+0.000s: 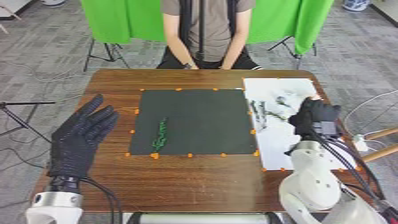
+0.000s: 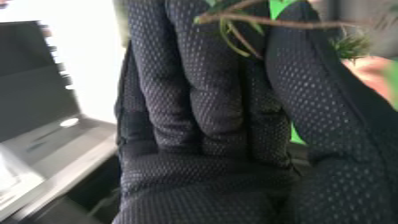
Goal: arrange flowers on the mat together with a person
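The dark mat [image 1: 194, 122] lies mid-table with a green leafy sprig [image 1: 161, 135] on its left part. On the white sheet [image 1: 277, 160] at the right are pale flowers and sprigs [image 1: 259, 112]. My right hand [image 1: 313, 117] is over that sheet, beside the flowers. In the right wrist view the right hand [image 2: 209, 100] is shut, its fingers curled; a brown stem [image 2: 284, 23] with green leaves crosses near the fingertips and thumb. My left hand [image 1: 82, 132] is open at the table's left, apart from the mat.
Orange tabs [image 1: 155, 156] line the mat's edges, and the brown table [image 1: 191, 185] extends in front of it. Tripod legs stand on the floor beyond the table's sides. A green cloth [image 1: 133, 22] hangs behind the far edge.
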`<action>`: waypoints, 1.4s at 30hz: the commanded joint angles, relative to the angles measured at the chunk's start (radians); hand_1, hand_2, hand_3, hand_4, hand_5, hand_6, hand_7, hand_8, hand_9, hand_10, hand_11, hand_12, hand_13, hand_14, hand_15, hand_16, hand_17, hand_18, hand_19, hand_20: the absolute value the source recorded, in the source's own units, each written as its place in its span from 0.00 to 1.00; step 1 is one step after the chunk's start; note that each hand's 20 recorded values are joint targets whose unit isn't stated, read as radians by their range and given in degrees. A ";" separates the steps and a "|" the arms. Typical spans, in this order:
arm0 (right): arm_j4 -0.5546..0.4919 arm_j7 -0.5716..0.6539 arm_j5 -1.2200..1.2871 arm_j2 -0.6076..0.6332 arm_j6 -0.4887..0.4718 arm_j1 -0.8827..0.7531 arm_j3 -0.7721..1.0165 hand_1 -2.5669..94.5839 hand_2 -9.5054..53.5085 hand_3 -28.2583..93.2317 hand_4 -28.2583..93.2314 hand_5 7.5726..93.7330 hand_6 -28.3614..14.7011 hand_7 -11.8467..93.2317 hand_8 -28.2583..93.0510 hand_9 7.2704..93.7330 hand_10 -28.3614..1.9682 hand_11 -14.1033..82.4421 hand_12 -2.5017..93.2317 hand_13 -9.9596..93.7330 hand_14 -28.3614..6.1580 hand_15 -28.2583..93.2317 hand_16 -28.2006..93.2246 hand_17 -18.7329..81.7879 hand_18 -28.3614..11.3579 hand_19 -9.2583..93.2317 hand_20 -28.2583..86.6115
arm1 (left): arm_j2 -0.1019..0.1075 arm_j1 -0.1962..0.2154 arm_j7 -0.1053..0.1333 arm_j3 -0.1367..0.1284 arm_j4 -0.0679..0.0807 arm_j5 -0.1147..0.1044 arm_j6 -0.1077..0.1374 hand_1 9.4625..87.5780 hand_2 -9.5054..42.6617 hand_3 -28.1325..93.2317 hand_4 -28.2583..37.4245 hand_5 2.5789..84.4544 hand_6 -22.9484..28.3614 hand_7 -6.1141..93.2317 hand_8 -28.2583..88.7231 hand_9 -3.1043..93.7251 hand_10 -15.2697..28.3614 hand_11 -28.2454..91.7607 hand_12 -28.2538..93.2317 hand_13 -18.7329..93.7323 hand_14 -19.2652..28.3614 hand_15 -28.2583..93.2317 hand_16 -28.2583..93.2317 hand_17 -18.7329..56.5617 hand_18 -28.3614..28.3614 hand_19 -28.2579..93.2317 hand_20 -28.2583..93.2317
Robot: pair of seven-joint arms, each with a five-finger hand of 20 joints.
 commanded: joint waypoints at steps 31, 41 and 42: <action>0.408 -0.309 -0.002 -0.444 -0.453 0.380 -0.392 0.49 0.00 0.81 0.00 1.00 0.70 0.34 0.21 1.00 0.49 0.46 0.17 0.86 0.50 0.52 0.35 0.39 0.27 0.79 0.24 | 0.001 -0.092 -0.041 0.005 0.008 0.044 -0.064 0.18 0.34 0.88 0.05 0.44 0.66 0.18 0.16 0.39 0.83 0.42 0.30 0.40 0.86 0.47 0.17 0.13 0.86 0.66 0.24; 0.389 -0.336 -0.020 -0.478 -0.503 0.368 -0.391 0.44 0.00 0.84 0.00 1.00 0.71 0.40 0.14 1.00 0.48 0.49 0.16 0.87 0.49 0.52 0.35 0.40 0.26 0.80 0.24 | 0.018 -0.094 -0.029 0.005 0.004 0.040 -0.055 0.18 0.34 0.88 0.05 0.44 0.66 0.18 0.16 0.39 0.83 0.42 0.30 0.40 0.86 0.47 0.17 0.13 0.86 0.66 0.24; 0.386 -0.329 -0.008 -0.476 -0.501 0.373 -0.394 0.44 0.00 0.85 0.00 1.00 0.71 0.41 0.13 1.00 0.48 0.50 0.16 0.87 0.49 0.52 0.35 0.40 0.26 0.80 0.24 | 0.024 -0.094 -0.023 0.006 0.004 0.036 -0.053 0.18 0.34 0.88 0.05 0.44 0.66 0.18 0.16 0.39 0.83 0.42 0.30 0.40 0.86 0.47 0.17 0.13 0.86 0.66 0.24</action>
